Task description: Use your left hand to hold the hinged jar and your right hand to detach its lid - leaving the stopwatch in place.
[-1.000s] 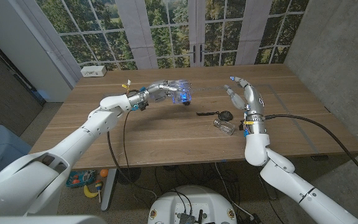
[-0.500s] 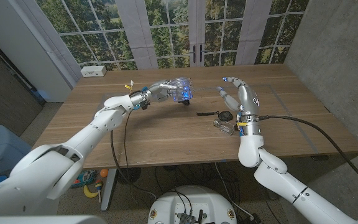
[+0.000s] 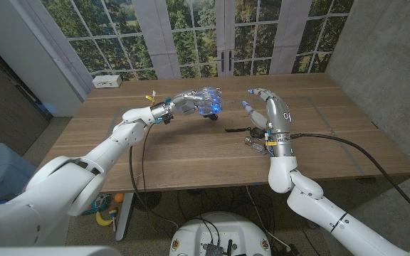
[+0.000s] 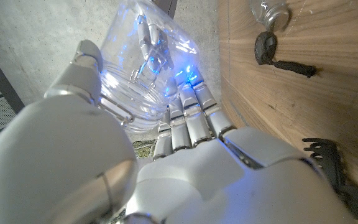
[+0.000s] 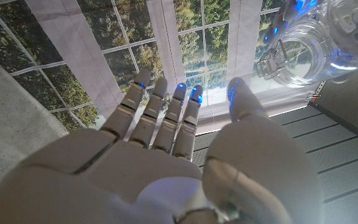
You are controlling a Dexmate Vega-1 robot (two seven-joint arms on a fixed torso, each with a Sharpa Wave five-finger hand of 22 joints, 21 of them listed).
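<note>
- At upper centre of the head view, my left hand (image 3: 193, 102) grips the hinged jar (image 3: 208, 100) above the bench (image 3: 155, 153).
- My right hand (image 3: 265, 110), fingers spread and holding nothing, hovers near it; lid not yet detached.
- Stopwatch (image 3: 255, 131) lies untouched.

- A wooden table (image 3: 191, 153) is seen, plank-topped, brown, with the grain running across it.
- A black stopwatch (image 4: 266, 48) is laid straight on the wood, pretty much mid-table, a bit toward the robot's right.
- Its black strap (image 4: 294, 65) is stretched out flat on the boards from the stopwatch toward the robot's left.
- A small clear glass jar (image 4: 269, 11) is found on its side just beside the stopwatch, on the robot-facing side.
- A little black toothed thing (image 4: 337, 177) is set down near the far end of the strap; what it is can't be made out.
- A white box (image 3: 107, 81) is parked at the far left corner, well apart from the stopwatch.
</note>
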